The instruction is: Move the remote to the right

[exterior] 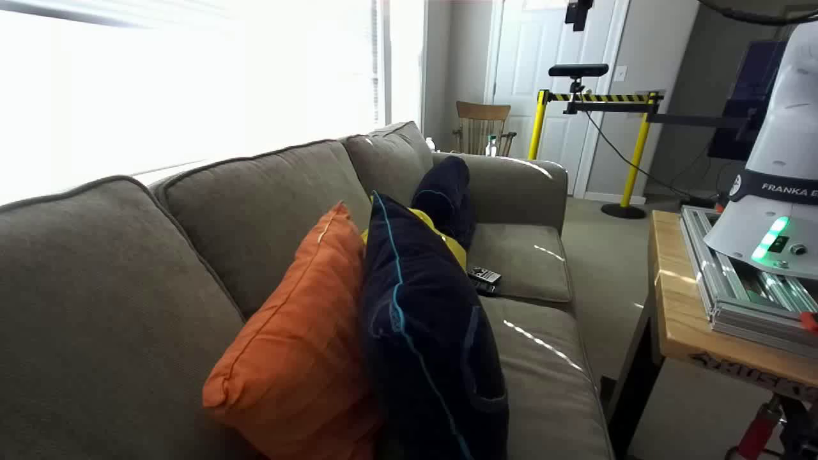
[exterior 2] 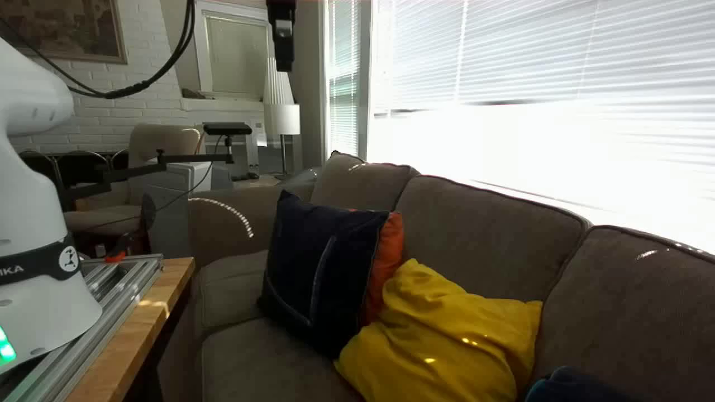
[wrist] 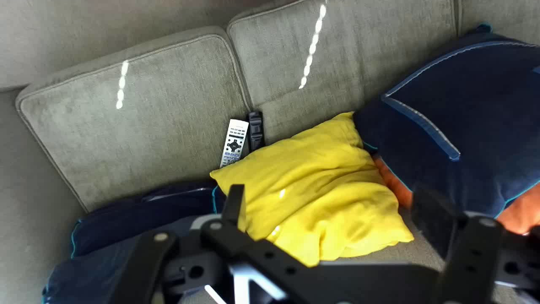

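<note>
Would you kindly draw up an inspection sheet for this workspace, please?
Surface: grey sofa, with sunlight streaks.
Job's things: black remote beside a silver remote, both reaching the yellow cushion.
Clutter: besides that cushion, an orange cushion, navy cushion and navy fabric.
Gripper: open, holding nothing, above the sofa.
Cables: black cable near the robot arm; thinner cable below a camera.
Surroundings: window, wooden workbench, white door, wooden chair.
</note>
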Available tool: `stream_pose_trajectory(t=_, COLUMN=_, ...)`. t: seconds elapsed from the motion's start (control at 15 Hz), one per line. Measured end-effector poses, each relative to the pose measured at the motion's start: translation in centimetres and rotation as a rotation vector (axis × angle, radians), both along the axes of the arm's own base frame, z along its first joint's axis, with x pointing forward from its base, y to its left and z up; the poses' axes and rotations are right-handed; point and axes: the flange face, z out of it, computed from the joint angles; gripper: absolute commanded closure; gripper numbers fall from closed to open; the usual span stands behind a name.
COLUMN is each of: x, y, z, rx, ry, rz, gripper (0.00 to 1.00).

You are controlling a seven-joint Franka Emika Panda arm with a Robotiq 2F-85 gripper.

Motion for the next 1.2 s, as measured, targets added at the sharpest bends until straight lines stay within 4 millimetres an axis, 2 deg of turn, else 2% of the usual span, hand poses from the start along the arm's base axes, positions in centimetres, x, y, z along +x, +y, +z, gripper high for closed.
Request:
stream_pose_trajectory(t=0.47, x=0.3, y=0.0, z=0.0, rx=-0.003, ry=-0.027, rz=-0.009, gripper=0.00)
stream_pose_trajectory(t=0.67, x=2.1, y=-0.2, z=-0.8, rx=-0.001, ry=-0.150, rz=-0.065, gripper=0.00)
stream_pose_trajectory(t=0.93, x=6.0, y=-1.4, z=-4.2, rx=0.056, ry=-0.327, rz=-0.192, gripper=0.00)
stream_pose_trajectory(t=1.2, x=9.2, y=-3.0, z=-9.7, rx=0.126, ry=-0.441, rz=-0.296, gripper=0.00)
